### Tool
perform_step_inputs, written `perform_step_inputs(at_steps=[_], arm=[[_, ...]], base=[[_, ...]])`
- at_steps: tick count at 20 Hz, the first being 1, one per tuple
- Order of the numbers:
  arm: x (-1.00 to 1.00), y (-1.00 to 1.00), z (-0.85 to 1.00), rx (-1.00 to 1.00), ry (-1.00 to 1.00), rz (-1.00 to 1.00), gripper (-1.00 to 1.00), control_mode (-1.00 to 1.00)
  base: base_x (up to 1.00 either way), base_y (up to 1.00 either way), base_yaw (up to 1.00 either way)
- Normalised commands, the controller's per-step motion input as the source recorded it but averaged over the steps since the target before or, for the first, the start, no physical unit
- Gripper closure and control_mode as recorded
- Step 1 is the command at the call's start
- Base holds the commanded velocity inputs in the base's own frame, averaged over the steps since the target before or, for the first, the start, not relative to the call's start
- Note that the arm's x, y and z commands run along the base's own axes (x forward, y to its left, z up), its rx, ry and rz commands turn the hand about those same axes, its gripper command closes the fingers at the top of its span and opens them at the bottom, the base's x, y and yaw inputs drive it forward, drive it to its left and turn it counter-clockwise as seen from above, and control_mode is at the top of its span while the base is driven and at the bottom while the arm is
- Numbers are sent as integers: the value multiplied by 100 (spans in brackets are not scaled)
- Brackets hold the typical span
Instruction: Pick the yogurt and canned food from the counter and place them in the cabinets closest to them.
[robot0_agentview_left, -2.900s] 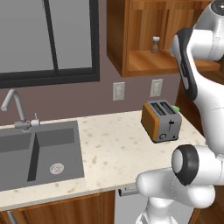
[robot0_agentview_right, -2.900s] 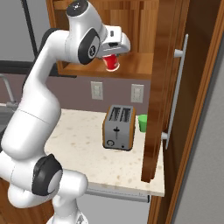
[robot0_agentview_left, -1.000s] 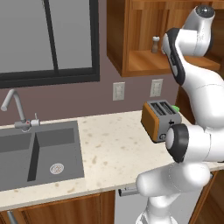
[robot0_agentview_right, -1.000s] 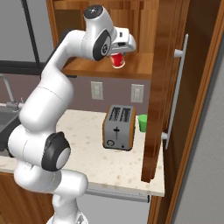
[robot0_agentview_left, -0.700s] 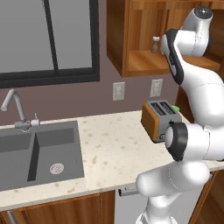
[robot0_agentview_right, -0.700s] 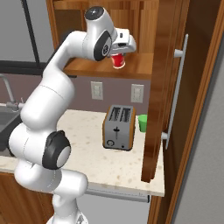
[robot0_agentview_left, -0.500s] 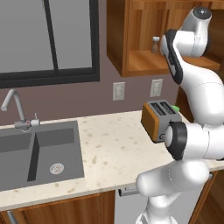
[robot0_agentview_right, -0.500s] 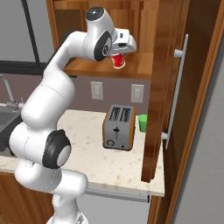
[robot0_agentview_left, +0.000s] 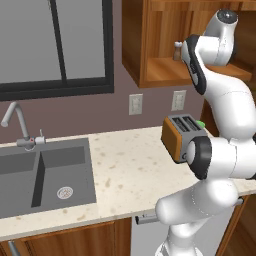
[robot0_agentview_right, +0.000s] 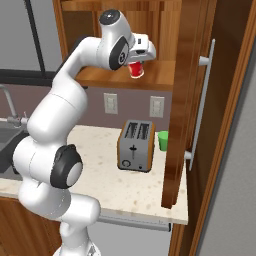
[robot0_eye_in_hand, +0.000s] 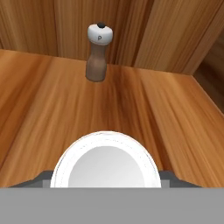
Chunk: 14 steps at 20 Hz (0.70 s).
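1. Gripping the yogurt (robot0_agentview_right: 135, 70) up at the open cabinets (robot0_agentview_right: 165, 75), gripper (robot0_agentview_right: 137, 64) closed on the red cup from above, cup hanging just below the hand.
2. Hovering over the wooden shelf (robot0_eye_in_hand: 175, 113); cannot tell from the right base view whether the cup's base touches the board.
3. Looking down the hand camera: white round top of the yogurt (robot0_eye_in_hand: 105, 164) dead centre at the bottom, one dark fingertip (robot0_eye_in_hand: 37, 179) pressed on its left side and another on its right.
4. Standing further back on the same shelf, well apart from the cup: a pepper shaker (robot0_eye_in_hand: 98, 52), upright, white cap, close to the cabinet's back wall.
5. Spotted from the left base view too: the shaker (robot0_agentview_left: 177, 51) just left of the raised arm.
6. Down below on the speckled counter (robot0_agentview_right: 100, 150): a toaster (robot0_agentview_right: 135, 145) standing under the cabinet, a small green cup (robot0_agentview_right: 163, 140) just beside it on the right.
7. Swung out at right: the cabinet door (robot0_agentview_right: 187, 100) with its long steel handle (robot0_agentview_right: 200, 105).
8. Off to the left of the counter: a sink (robot0_agentview_left: 45, 172) with its faucet (robot0_agentview_left: 17, 125).
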Motion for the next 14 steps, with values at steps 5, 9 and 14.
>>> perform_step_inputs(at_steps=[5,9,14], arm=[[0,0,0,0,0,0,100,-100],[0,0,0,0,0,0,100,-100],[11,0,-1,0,0,0,100,-100]], base=[[0,0,0],[0,0,0],[0,0,0]])
